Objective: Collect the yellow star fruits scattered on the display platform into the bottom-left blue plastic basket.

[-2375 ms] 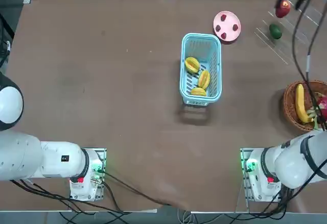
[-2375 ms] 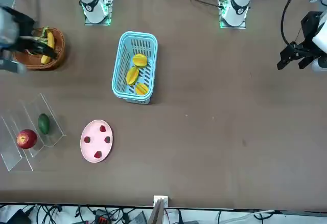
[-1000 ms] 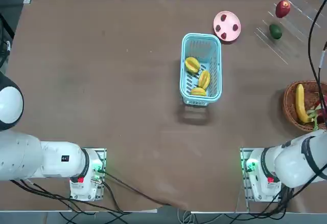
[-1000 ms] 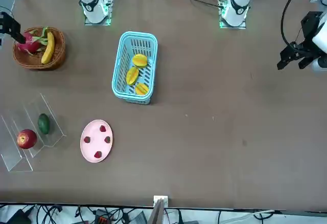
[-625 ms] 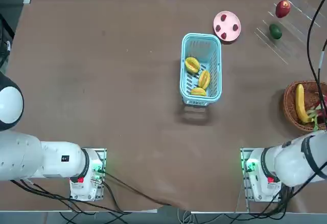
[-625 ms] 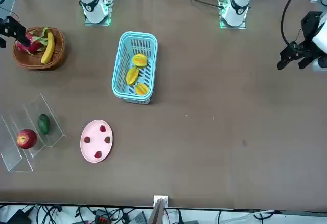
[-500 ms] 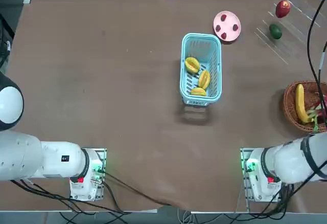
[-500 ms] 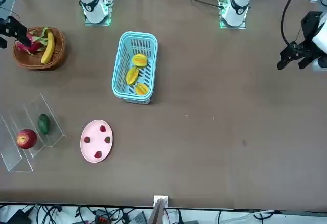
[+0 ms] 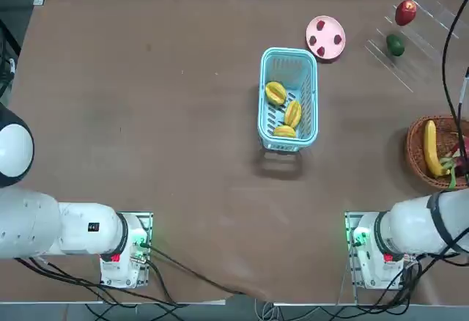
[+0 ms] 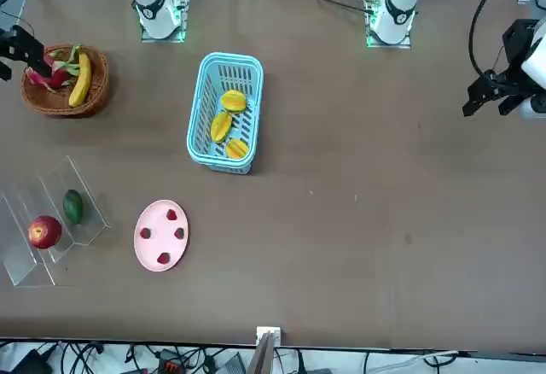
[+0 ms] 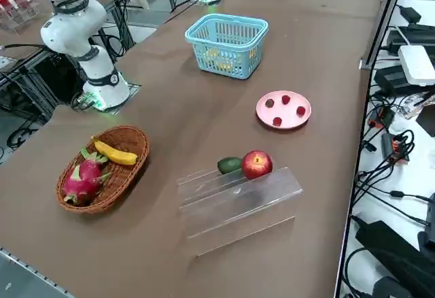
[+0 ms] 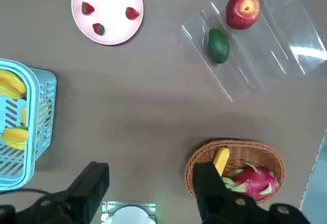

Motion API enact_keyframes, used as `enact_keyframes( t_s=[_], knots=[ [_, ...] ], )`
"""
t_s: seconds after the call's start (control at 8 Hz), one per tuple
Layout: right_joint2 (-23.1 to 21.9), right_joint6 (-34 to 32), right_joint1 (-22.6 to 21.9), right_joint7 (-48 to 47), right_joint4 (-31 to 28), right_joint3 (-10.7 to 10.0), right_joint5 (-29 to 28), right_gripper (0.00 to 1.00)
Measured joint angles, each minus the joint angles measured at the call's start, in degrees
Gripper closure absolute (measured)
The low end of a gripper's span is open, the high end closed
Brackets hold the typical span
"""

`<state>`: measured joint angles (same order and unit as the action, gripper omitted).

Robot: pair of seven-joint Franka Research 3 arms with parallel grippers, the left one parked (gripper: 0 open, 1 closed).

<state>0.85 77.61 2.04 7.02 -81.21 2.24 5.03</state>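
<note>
we find all three yellow star fruits [image 9: 284, 113] lying inside the blue plastic basket [image 9: 287, 139], which stands near the middle of the brown table [image 9: 146, 116]. in the top view they sit one after another along the basket's length, close together; the front view shows the same three pieces [image 10: 225, 123] within the basket's slotted walls [image 10: 201, 109].

the display platform [image 11: 238, 199], a clear stepped rack, stands well apart from the basket towards the table's far right corner. it carries a red apple [image 11: 257, 164] and a green fruit [image 11: 230, 165], just beside each other on different steps. we see no star fruit on it.

the right gripper [image 12: 148, 185] hangs high above the table, looking straight down, released: its two dark fingers [image 12: 94, 183] stand wide apart with nothing between them. in the front view it shows only at the picture's left edge, next to the wicker basket. below it in the wrist view lie the table and the rim of the brown wicker basket [image 12: 240, 152].

that wicker basket holds a banana [image 11: 115, 154] and a pink dragon fruit [image 11: 83, 179], and sits at the table's right edge, near the right arm's base.

a round pink plate [image 9: 325, 37] with four small red berries lies between the blue basket and the rack, touching neither.
</note>
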Motion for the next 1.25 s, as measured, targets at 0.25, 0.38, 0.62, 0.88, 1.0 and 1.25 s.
enact_keyframes(
  t_s=[0.25,0.38,0.62,0.88,1.0,1.25],
  knots=[
    [-0.1,-0.5,-0.7,-0.1,0.0,0.8,0.0,0.0],
    [-0.3,-1.0,-1.0,-0.1,0.0,0.3,0.0,0.0],
    [-0.5,-1.1,-1.2,-0.1,0.0,-0.6,0.0,0.0],
    [-0.5,-1.2,-1.3,-0.1,0.0,-0.6,0.0,0.0],
    [-0.5,-1.2,-1.3,-0.1,0.0,-0.6,0.0,0.0],
    [-0.5,-1.3,-1.3,-0.1,0.0,-0.8,-0.6,0.0]
  ],
)
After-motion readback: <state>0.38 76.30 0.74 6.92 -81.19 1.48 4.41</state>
